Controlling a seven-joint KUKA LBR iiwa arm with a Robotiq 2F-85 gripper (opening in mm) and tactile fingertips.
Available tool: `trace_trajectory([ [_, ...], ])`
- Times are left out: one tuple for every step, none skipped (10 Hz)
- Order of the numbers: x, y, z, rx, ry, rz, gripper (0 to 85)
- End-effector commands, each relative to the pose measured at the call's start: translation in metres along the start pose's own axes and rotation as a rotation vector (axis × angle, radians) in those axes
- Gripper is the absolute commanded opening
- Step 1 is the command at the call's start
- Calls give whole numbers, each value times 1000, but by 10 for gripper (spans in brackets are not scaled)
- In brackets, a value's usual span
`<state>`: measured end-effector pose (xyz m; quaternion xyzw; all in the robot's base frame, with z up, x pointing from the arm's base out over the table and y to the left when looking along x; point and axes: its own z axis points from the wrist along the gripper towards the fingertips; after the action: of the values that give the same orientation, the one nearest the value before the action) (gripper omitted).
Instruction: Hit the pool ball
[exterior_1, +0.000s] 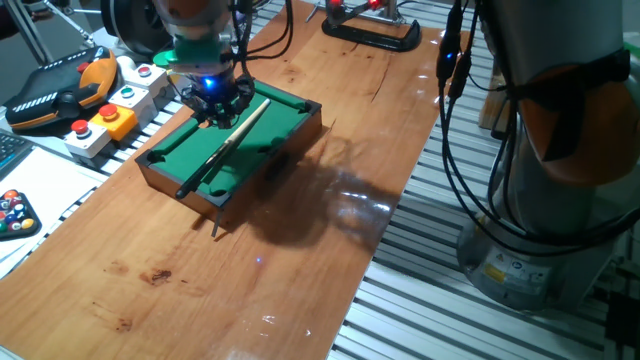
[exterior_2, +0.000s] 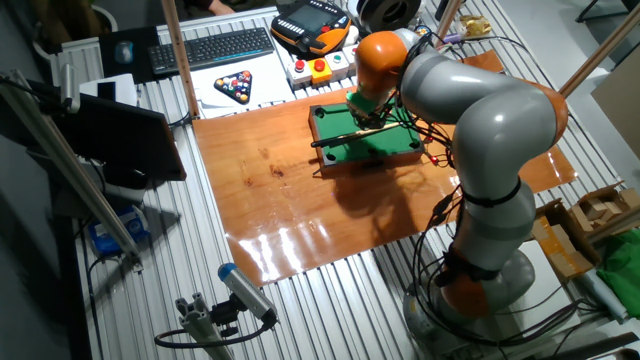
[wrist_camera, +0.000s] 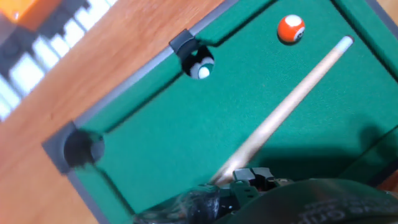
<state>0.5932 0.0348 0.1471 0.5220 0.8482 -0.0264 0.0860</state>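
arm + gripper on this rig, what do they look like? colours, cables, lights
The arm has rounded silver-grey links with orange joint bands and black cables hanging along it. The gripper is small and black, mounted under a teal-grey flange with a blue light.

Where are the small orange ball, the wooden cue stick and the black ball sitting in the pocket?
small orange ball (wrist_camera: 291, 28), hand view, centre of ball.
wooden cue stick (wrist_camera: 292, 102), hand view, mid-shaft.
black ball (wrist_camera: 201, 64), hand view, its top, in the side pocket.
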Motion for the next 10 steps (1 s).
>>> trace_trajectory([
  [0, 0, 0, 13, -4, 77, 7],
  [1, 0, 0, 14, -6, 83, 7],
  [2, 0, 0, 14, -11, 84, 7],
  [3, 0, 1, 15, -12, 86, 7],
  [4, 0, 1, 15, -12, 87, 7],
  [4, 0, 1, 14, -14, 89, 7],
  [5, 0, 1, 15, -17, 93, 7],
  [7, 0, 2, 18, -23, 98, 7],
  [10, 0, 2, 21, -31, 105, 7],
  [10, 0, 2, 24, -33, 111, 7],
])
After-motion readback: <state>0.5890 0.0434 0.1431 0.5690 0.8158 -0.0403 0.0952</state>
